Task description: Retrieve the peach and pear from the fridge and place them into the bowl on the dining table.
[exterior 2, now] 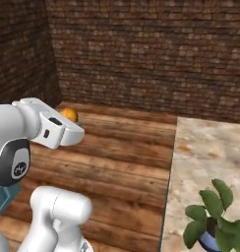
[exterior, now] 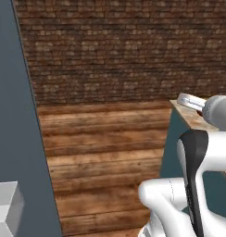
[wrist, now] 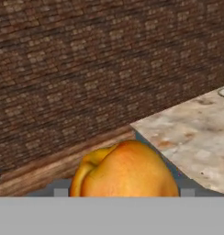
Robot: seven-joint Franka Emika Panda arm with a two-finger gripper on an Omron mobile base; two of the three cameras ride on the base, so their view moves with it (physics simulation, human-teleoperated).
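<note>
I find the peach (wrist: 127,169), yellow-orange, pinched between the jaws of my gripper (wrist: 125,193) and held in the air, close against the hand camera. In the right base view the peach (exterior 2: 69,114) shows just past the hand, above the wooden floor (exterior 2: 122,147). The dining table (wrist: 196,133) lies to the right, its marbled top near a brick wall (wrist: 86,69). A potted plant (exterior 2: 215,216) stands on the table's near part.
</note>
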